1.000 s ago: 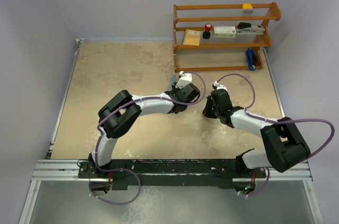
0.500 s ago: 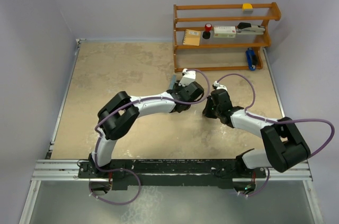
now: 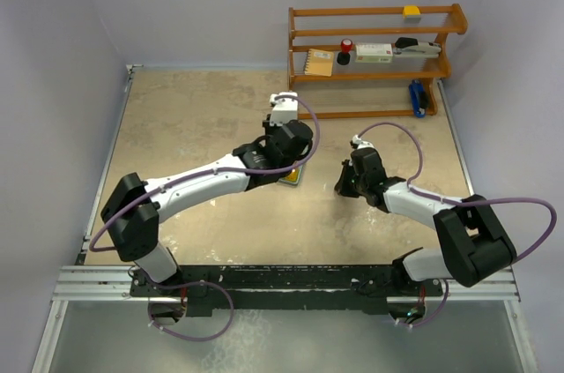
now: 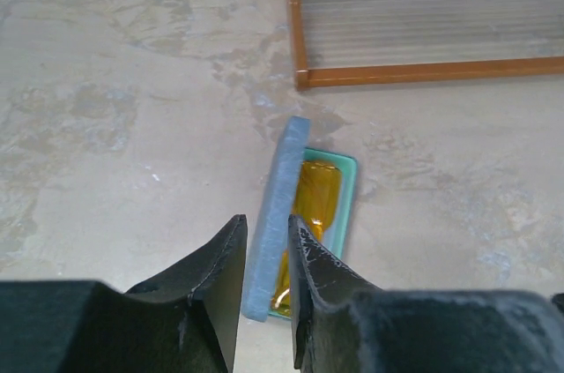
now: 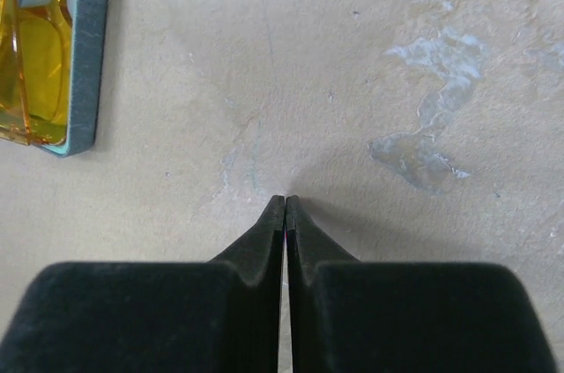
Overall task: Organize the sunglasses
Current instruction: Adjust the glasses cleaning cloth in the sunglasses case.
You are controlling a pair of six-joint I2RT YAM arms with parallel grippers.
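Our left gripper (image 4: 267,254) hovers empty above the open case (image 4: 347,197). The sunglasses (image 4: 317,201) lie inside the case, near the shelf (image 4: 423,73). Our right gripper (image 5: 285,204) hangs over the table beside the case, jaws pressed together.

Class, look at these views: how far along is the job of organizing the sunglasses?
Done: the translucent amber sunglasses lie inside the oblong blue-grey case with teal lining. In hand: nothing; the left gripper is above the case. Left: lowering the lid shut. The right gripper is shut, empty.

The blue-grey case (image 4: 275,214) lies open — wooden shelf (image 4: 423,73) behind.
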